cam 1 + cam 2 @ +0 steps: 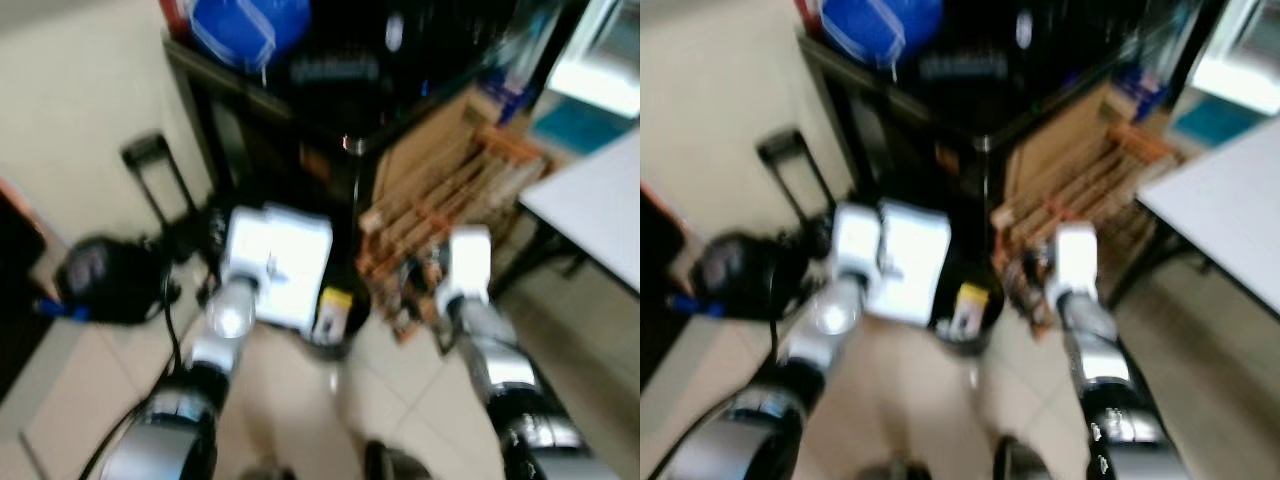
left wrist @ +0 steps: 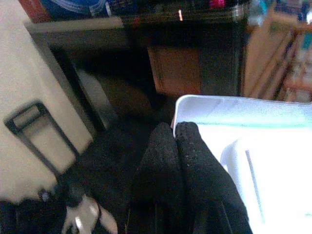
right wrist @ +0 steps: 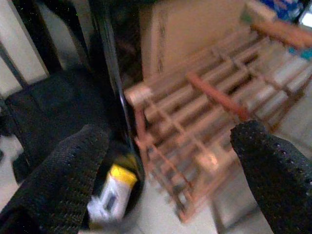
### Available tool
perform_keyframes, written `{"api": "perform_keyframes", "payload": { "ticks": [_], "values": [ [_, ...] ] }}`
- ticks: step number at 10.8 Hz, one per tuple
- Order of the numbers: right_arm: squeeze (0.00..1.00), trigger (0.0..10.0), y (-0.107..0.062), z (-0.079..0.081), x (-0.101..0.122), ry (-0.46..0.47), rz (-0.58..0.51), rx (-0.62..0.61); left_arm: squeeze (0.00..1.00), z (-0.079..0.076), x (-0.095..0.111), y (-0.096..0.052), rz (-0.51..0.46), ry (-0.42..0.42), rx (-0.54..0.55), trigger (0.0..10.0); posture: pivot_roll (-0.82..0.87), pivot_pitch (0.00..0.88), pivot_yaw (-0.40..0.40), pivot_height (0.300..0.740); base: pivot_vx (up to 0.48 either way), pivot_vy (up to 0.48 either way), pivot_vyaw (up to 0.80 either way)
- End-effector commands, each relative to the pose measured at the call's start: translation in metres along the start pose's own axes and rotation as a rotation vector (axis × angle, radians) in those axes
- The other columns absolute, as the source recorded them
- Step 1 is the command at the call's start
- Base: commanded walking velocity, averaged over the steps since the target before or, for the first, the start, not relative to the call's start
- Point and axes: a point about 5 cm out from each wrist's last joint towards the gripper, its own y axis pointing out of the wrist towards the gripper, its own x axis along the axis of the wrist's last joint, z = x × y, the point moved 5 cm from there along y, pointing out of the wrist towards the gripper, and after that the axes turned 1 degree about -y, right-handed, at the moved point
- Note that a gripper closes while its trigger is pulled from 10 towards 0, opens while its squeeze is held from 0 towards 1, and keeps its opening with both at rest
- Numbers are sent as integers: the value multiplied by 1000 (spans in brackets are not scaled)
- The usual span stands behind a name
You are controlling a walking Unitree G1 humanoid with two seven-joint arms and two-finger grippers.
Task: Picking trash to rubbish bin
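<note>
White foam, a shallow takeaway-style tray (image 1: 283, 262), is pinched at its rim by the left tool (image 2: 178, 146), whose two black fingers (image 2: 192, 165) press tight together on the tray's edge. The tray hangs above and just beside a small black rubbish bin (image 1: 335, 335) on the tiled floor (image 1: 290, 400); inside the bin lies a yellow-and-white packet (image 3: 113, 195). The right tool (image 3: 170, 161) hovers near the bin's other side with its fingers spread wide and nothing between them, in front of a leaning wooden rack (image 3: 214, 117) and a brown cardboard box (image 3: 190, 29). Behind the bin stands a dark shelf unit (image 1: 350, 110) with a blue bag (image 1: 245, 25) on top. A black round object (image 1: 105, 278) sits on the floor to the robot's left, and a white worktop (image 1: 595, 205) stands to its right. Both head views are blurred.
</note>
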Motion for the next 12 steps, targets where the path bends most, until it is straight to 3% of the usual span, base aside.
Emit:
{"api": "perform_keyframes", "payload": {
  "ticks": [1,2,6,10,12],
  "values": [
    [0,10000,-2,6,-12,4,33,11,0,8,-22,-8,72,5,8,10000,-18,145,55,740,0,0,0],
    [0,10000,-9,3,-40,6,127,-2,0,6,-49,-20,171,34,-17,10000,-19,138,59,740,0,0,0],
    [0,10000,-37,6,-102,-17,346,6,0,1,-103,-52,378,58,-47,10000,-20,114,58,740,0,0,0],
    [0,10000,-57,11,-132,8,430,16,0,2,-132,-76,496,42,-38,10000,-23,103,56,740,0,0,0],
    [0,10000,-59,13,-134,10,433,26,0,5,-136,-80,515,27,-29,10000,-26,99,58,740,0,0,0]
  ]
}}
